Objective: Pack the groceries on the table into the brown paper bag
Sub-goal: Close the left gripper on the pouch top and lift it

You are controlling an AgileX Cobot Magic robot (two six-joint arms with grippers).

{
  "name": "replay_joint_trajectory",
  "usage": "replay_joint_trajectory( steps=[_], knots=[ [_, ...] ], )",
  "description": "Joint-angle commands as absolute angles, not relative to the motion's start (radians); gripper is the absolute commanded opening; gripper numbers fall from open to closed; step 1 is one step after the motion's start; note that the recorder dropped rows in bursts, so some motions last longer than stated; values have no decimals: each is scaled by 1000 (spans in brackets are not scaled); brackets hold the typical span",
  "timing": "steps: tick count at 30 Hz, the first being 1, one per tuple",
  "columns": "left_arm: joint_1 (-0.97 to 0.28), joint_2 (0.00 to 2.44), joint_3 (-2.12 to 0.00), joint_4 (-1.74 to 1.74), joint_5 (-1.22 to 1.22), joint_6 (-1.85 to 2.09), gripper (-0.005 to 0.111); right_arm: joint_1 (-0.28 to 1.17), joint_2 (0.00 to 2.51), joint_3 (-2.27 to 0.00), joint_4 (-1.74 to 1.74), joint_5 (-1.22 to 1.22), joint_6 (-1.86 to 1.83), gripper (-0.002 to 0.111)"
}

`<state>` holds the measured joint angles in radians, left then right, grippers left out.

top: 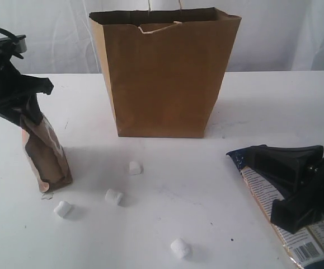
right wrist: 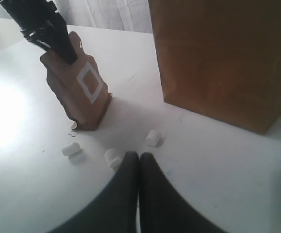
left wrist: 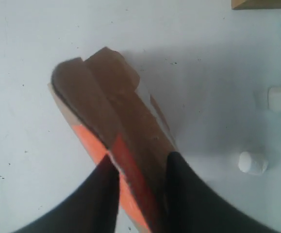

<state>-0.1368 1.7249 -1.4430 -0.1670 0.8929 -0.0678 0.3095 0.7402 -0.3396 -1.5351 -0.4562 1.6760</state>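
Observation:
The brown pouch [top: 47, 157] stands upright at the table's left, and my left gripper [top: 30, 119] comes down over its top. In the left wrist view the gripper [left wrist: 140, 162] has a finger pressed on each side of the pouch [left wrist: 111, 111]. Several white marshmallows [top: 113, 196] lie scattered on the table [top: 206, 185] in front of the tall brown paper bag [top: 164, 78]. My right gripper [top: 262, 162] is shut and empty [right wrist: 139, 158], resting over a long noodle pack [top: 257, 193] at the right front.
The bag's open mouth faces up, its cord handles [top: 159, 28] draped at the rim. Two marshmallows [right wrist: 153, 138] lie just ahead of the right fingertips. The noodle pack's barcode end [top: 307, 252] reaches the table's front right corner.

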Motion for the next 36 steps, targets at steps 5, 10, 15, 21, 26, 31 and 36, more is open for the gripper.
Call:
replay_joint_trajectory(
  steps=[5,10,15,21,26,31,36],
  knots=[
    [-142,1722,-1445,-115,990,-19,0,313,741,-337,-1545,-477,1684,0],
    [-142,1720,-1445,-122,1023,62,0,313,741,-337,-1545,-479,1684,0],
    [-142,1720,-1445,-107,1045,72,0,313,741,-337,-1545,-490,1687,0],
    [-142,1667,-1485,-88,997,86,0,313,741,-337,-1545,-527,1687,0],
    [-142,1577,-1589,-88,952,112,0,313,741,-337,-1545,-534,1687,0],
    [-142,1547,-1815,-215,882,242,0,313,741,-337,-1545,-537,1687,0],
    [-142,1547,-2009,-268,774,306,0,313,741,-337,-1545,-537,1687,0]
  ],
)
